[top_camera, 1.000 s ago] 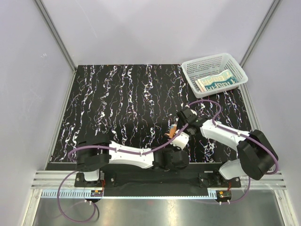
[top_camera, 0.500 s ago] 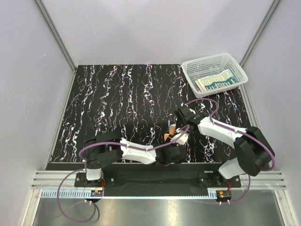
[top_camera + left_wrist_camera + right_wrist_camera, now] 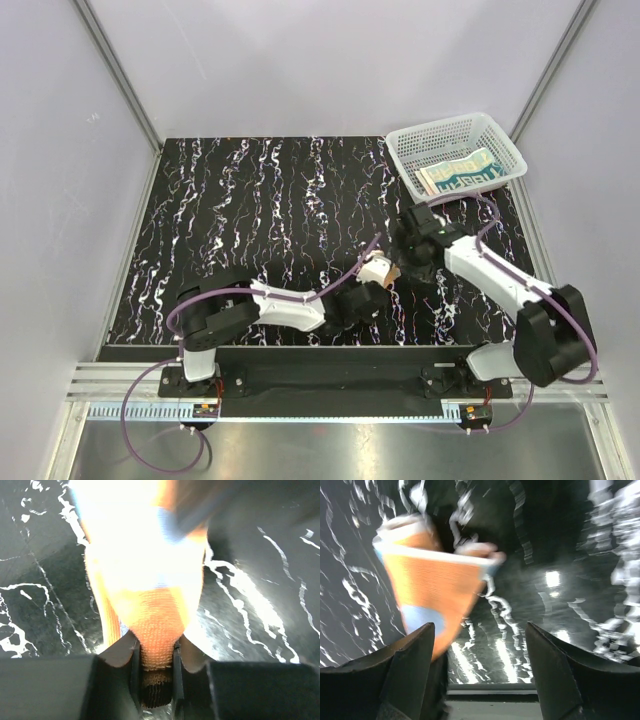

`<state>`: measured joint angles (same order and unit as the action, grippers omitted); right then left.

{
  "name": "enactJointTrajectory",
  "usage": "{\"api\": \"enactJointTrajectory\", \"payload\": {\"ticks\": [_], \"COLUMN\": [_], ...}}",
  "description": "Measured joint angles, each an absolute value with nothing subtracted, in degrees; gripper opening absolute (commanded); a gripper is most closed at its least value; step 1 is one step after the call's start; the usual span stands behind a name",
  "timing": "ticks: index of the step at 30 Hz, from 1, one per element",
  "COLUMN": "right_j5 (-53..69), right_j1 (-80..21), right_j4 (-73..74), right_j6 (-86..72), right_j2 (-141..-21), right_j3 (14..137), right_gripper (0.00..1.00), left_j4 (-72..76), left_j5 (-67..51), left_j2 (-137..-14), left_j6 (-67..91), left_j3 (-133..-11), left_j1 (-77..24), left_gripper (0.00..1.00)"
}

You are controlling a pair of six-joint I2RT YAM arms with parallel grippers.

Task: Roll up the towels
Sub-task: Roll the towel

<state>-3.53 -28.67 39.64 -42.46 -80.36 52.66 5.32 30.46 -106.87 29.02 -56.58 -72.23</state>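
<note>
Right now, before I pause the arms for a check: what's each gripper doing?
Left gripper: closed on the orange towel.
Right gripper: open, holding nothing.

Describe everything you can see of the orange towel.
The orange towel is a small terry-looking cloth, orange with blue patches and a pale side, bunched into a compact bundle. It is over the black marbled table, near the front centre; whether it rests there is unclear. The left gripper has its jaws pinched on one narrow end. The right gripper stands open beside it, not gripping. Both wrist views are blurred.
</note>
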Motion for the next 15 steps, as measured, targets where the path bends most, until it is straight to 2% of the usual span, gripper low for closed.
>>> {"api": "enactJointTrajectory", "payload": {"ticks": [6, 11, 15], "right_j5": [-4.45, 2.35, 7.07], "right_j1": [-24.75, -24.82, -24.82], "right_j4": [43.24, 32.42, 22.59], "right_j6": [-41.78, -47.33, -52.18], "right_j2": [-72.10, -63.59, -66.98], "right_j3": [53.25, 39.22, 29.85], "right_gripper": [0.80, 0.80, 0.81], "left_j4": [7.03, 7.49, 7.70], "left_j5": [27.22, 25.34, 24.27], "left_j2": [-106.41, -106.00, -105.67], "left_j6": [31.18, 32.64, 33.19], "left_j3": [-55.44, -54.92, -54.57], "left_j1": [-69.52, -68.90, -68.71], "left_gripper": [0.00, 0.00, 0.00]}}
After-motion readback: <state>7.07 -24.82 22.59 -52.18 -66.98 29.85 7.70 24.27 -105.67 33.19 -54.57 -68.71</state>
